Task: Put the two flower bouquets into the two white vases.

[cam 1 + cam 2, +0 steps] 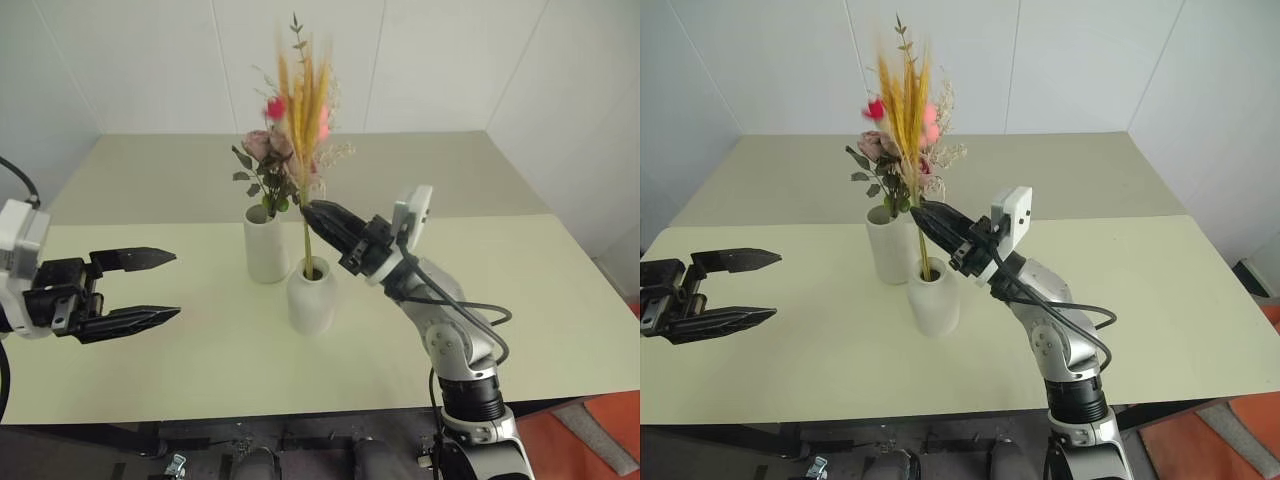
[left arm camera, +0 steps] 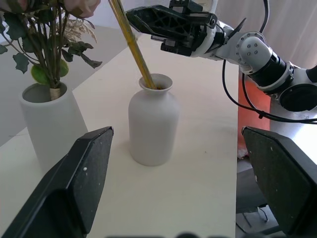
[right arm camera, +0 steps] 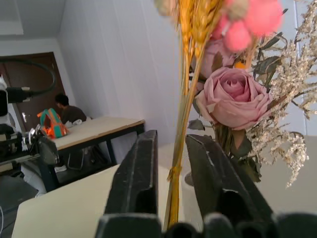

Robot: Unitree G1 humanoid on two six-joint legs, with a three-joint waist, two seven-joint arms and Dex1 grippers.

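Observation:
A tall tapered white vase [image 1: 265,245] holds the bushy bouquet [image 1: 268,165] of pink roses, green leaves and cream sprigs. In front of it, the short rounded white vase [image 1: 311,296] has the slim yellow wheat-like bouquet [image 1: 303,95] standing in its narrow neck. My right gripper [image 1: 308,212] sits at that bunch's stems just above the neck. In the right wrist view its fingers [image 3: 141,173] stand slightly apart with the yellow stems [image 3: 174,183] between them. My left gripper [image 1: 176,285] hovers wide open over the table, left of the vases, holding nothing.
Both vases stand near the middle of a pale green table [image 1: 540,300], with white walls behind. The table's front edge [image 1: 300,410] is close to me. In the right wrist view a person [image 3: 67,111] sits at a far desk.

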